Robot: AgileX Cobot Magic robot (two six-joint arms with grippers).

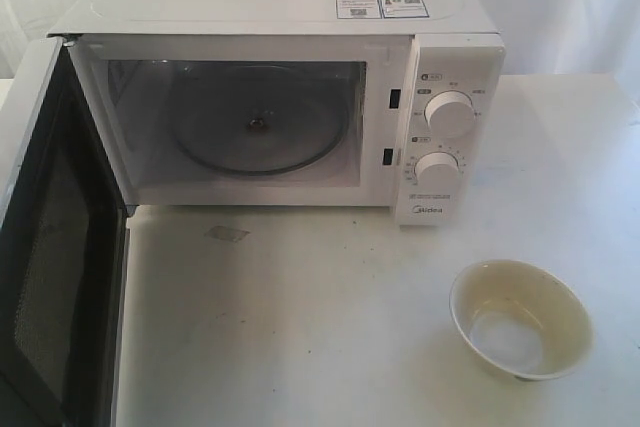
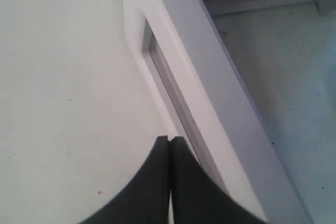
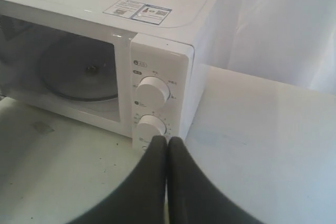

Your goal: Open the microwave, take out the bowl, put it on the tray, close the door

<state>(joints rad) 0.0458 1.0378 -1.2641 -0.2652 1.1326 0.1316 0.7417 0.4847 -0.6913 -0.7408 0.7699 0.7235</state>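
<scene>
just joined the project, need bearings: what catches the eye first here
The microwave stands with its door swung wide to the left, baring an empty glass turntable. The bowl sits empty on the white table, in front and slightly right of the knob panel.

A white tabletop (image 1: 300,327) fills the scene, its surface flecked with small dark specks and marked by one faint grey patch (image 1: 228,234). Behind it a pale white curtain (image 1: 575,7) hangs in soft vertical folds. Bright, even light washes over everything, leaving only weak shadows on the table.
</scene>
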